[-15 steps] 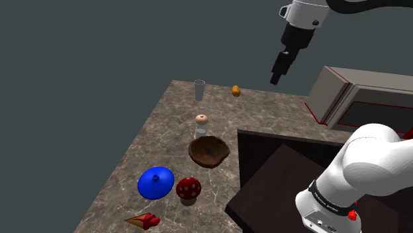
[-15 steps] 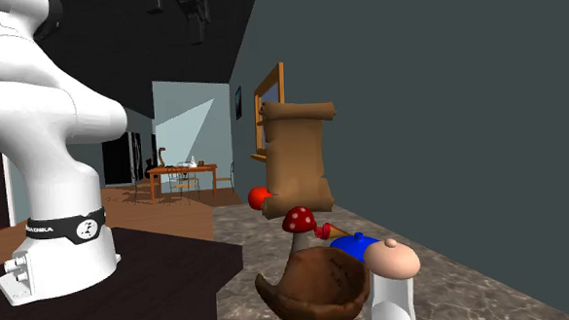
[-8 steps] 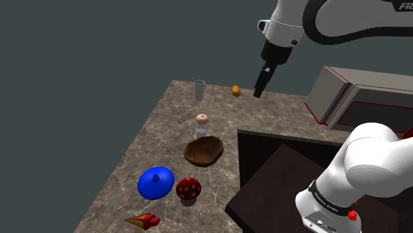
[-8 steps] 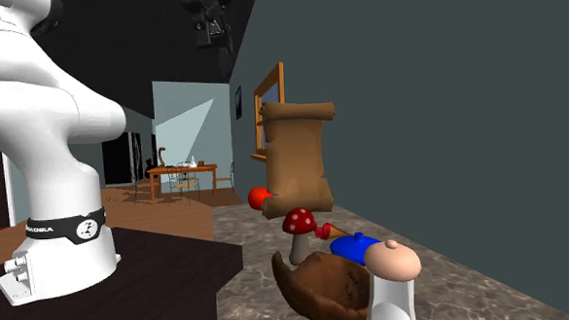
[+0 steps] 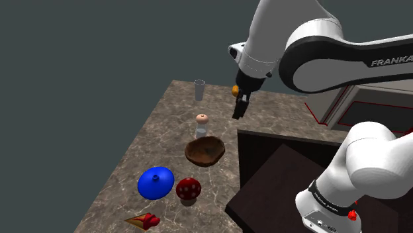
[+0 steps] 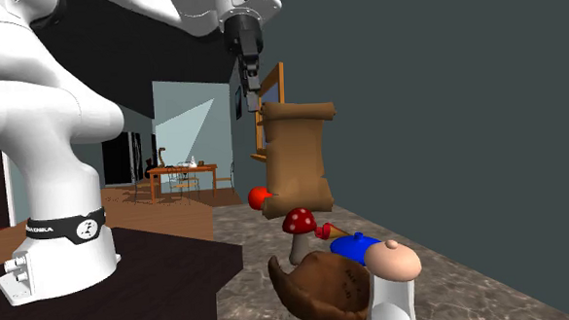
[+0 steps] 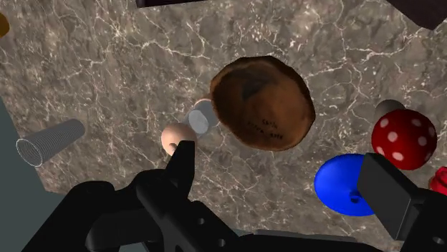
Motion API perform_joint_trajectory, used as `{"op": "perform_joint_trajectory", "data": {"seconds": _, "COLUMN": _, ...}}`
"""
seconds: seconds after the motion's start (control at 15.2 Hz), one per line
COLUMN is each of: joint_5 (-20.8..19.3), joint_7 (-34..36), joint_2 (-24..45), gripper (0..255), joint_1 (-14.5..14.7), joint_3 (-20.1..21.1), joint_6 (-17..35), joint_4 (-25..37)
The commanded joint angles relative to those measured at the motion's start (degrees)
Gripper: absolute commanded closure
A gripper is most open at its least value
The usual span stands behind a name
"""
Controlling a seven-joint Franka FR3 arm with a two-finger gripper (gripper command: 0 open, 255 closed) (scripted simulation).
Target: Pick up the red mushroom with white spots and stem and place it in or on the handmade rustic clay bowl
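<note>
The red mushroom (image 5: 188,188) with white spots and a pale stem stands upright on the marble counter near its front edge; it also appears as mushroom (image 6: 298,222) and mushroom (image 7: 402,137). The brown clay bowl (image 5: 205,151) rests further back, slightly tilted, and is also seen as bowl (image 6: 321,289) and bowl (image 7: 263,102). My gripper (image 5: 239,109) hangs open in the air behind and above the bowl, holding nothing. In the wrist view the gripper (image 7: 285,175) has its fingers (image 7: 183,165) well apart.
A blue lidded dish (image 5: 156,182) sits beside the mushroom. A pink-topped shaker (image 5: 202,122) stands behind the bowl, with a glass (image 5: 199,89) further back. A red-yellow item (image 5: 144,220) lies at the front. A grey box (image 5: 357,99) and the dark stand (image 5: 278,185) border the counter.
The arm has swung down and toward the shoulder view's left, from over the grey box to above the counter behind the bowl. The bowl has tipped and shifted slightly.
</note>
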Motion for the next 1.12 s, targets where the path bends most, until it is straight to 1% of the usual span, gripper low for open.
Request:
{"op": "perform_joint_trajectory", "data": {"seconds": 0.0, "joint_5": -1.18, "joint_7": 0.36, "joint_2": 2.45, "gripper": 0, "joint_1": 0.89, "joint_3": 2.44, "joint_6": 4.42, "joint_4": -1.2}}
{"op": "perform_joint_trajectory", "data": {"seconds": 0.33, "joint_5": -5.82, "joint_7": 2.36, "joint_2": 8.77, "gripper": 0, "joint_1": 1.85, "joint_3": 8.84, "joint_6": 13.72, "joint_4": -2.99}}
{"op": "perform_joint_trajectory", "data": {"seconds": 0.59, "joint_5": -12.21, "joint_7": 5.9, "joint_2": 14.77, "gripper": 0, "joint_1": 0.8, "joint_3": 14.91, "joint_6": 20.65, "joint_4": -3.56}}
{"op": "perform_joint_trajectory", "data": {"seconds": 0.73, "joint_5": -16.77, "joint_7": 8.66, "joint_2": 18.11, "gripper": 0, "joint_1": -0.6, "joint_3": 18.45, "joint_6": 23.71, "joint_4": -3.48}}
{"op": "perform_joint_trajectory", "data": {"seconds": 0.86, "joint_5": -22.68, "joint_7": 12.38, "joint_2": 21.79, "gripper": 0, "joint_1": -2.57, "joint_3": 22.3, "joint_6": 26.25, "joint_4": -3.06}}
{"op": "perform_joint_trajectory", "data": {"seconds": 0.99, "joint_5": -30.2, "joint_7": 17.25, "joint_2": 25.96, "gripper": 0, "joint_1": -5.03, "joint_3": 26.42, "joint_6": 27.94, "joint_4": -2.23}}
{"op": "perform_joint_trajectory", "data": {"seconds": 1.06, "joint_5": -34.64, "joint_7": 20.14, "joint_2": 28.32, "gripper": 0, "joint_1": -6.31, "joint_3": 28.46, "joint_6": 28.32, "joint_4": -1.62}}
